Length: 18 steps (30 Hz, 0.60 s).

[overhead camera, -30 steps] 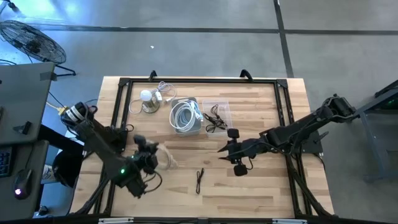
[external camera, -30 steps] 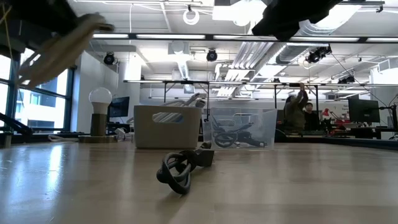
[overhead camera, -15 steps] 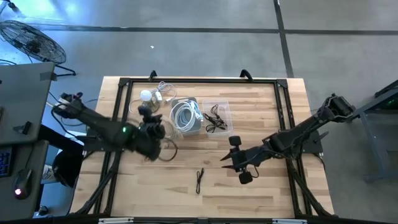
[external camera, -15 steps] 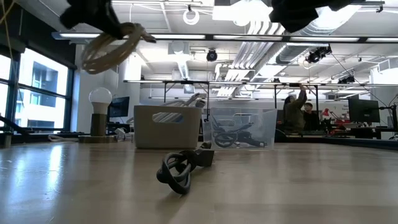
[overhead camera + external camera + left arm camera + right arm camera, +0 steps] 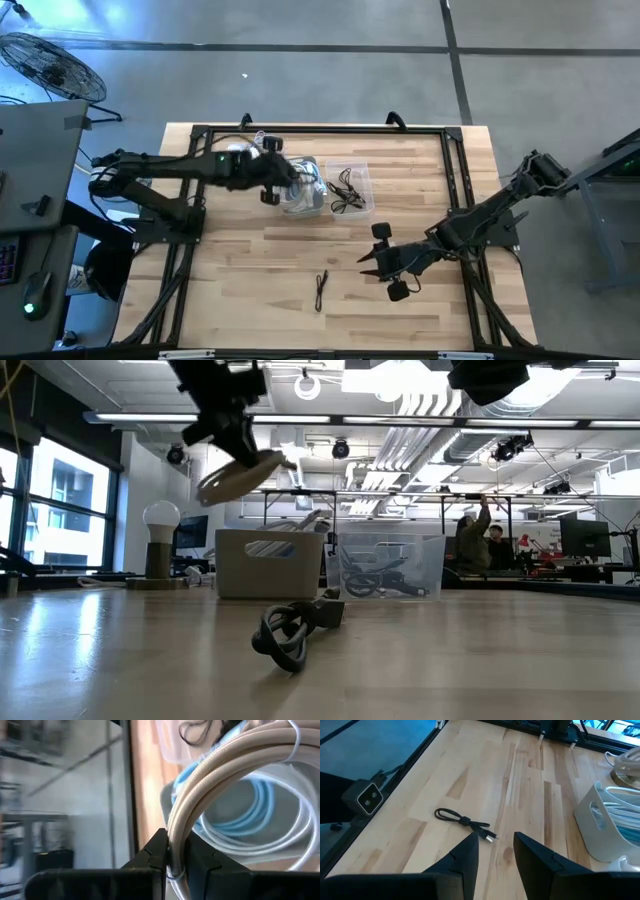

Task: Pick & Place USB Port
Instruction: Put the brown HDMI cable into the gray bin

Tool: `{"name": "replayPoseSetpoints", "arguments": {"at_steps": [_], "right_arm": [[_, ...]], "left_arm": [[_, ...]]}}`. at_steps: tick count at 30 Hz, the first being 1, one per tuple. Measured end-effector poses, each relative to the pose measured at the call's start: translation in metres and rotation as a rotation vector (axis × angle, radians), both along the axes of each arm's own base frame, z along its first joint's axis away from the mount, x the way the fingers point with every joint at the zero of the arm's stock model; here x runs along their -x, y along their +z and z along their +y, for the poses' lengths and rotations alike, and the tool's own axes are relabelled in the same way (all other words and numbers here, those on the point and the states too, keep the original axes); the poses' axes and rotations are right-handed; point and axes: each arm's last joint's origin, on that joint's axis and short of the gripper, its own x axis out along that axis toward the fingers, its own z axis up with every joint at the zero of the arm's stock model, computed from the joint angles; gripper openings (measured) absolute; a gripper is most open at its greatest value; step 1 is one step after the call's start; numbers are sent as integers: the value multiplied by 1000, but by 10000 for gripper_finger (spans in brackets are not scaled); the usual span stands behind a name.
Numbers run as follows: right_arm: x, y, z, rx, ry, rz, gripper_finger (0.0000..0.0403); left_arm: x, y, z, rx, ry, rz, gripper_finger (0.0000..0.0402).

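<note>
Nearest me, the black USB cable [image 5: 320,289] lay bundled on the wooden table [image 5: 250,300] in its front part, with my right gripper [image 5: 367,262] hovering just beside it, fingers apart and empty. Farther back, my left gripper [image 5: 283,190] was clamped on a coiled beige cable [image 5: 235,765], holding it over the grey bin [image 5: 312,205] of white cables, with the clear bin [image 5: 358,185] of black cables just beside it.
</note>
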Motion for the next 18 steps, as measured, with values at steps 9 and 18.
{"name": "replayPoseSetpoints", "arguments": {"at_steps": [9, 18], "right_arm": [[5, -3, 4, 28, 9, 25, 116], [6, -5, 2, 65, -7, 40, 116]], "left_arm": [[-1, -40, 45, 116, -112, -148, 34], [19, -90, 69, 183, -149, -294, 34]]}}
